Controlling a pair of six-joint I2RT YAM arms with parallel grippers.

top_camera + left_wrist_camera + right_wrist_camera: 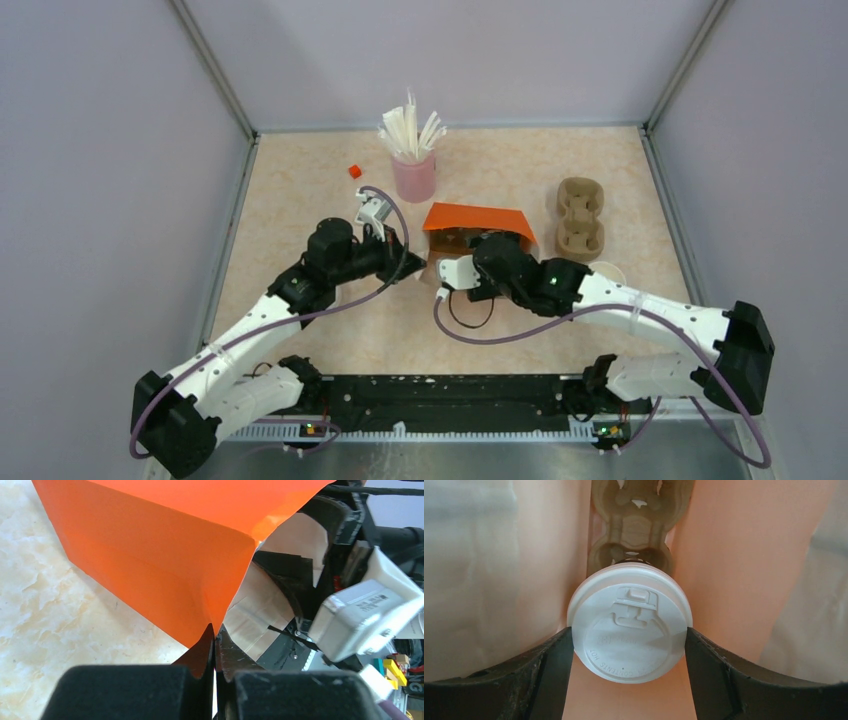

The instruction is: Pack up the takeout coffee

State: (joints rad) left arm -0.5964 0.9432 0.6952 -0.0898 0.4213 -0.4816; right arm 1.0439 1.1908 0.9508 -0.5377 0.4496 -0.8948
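2 arms, top view: left arm (290, 295) and right arm (610, 295) meet at the orange bag (478, 218) at mid-bench (300, 200).
Left wrist view: left gripper (215, 642) jaws pressed together, pinching the bag's edge.
Right wrist view: right gripper (629, 635) jaws spread around the takeout coffee (629, 612), touching its white lid on both sides; cup apparently inside the bag, cup carrier (633, 530) beyond.

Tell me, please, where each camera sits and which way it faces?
Top external: above and behind the bases, looking down on the table; left arm and right arm show, meeting at the orange bag.
Left wrist: beside the bag, looking along its shut left fingers, which pinch the bag's edge.
Right wrist: at the bag's mouth, looking in at the takeout coffee between its right fingers.
Shared: all three show the orange bag.
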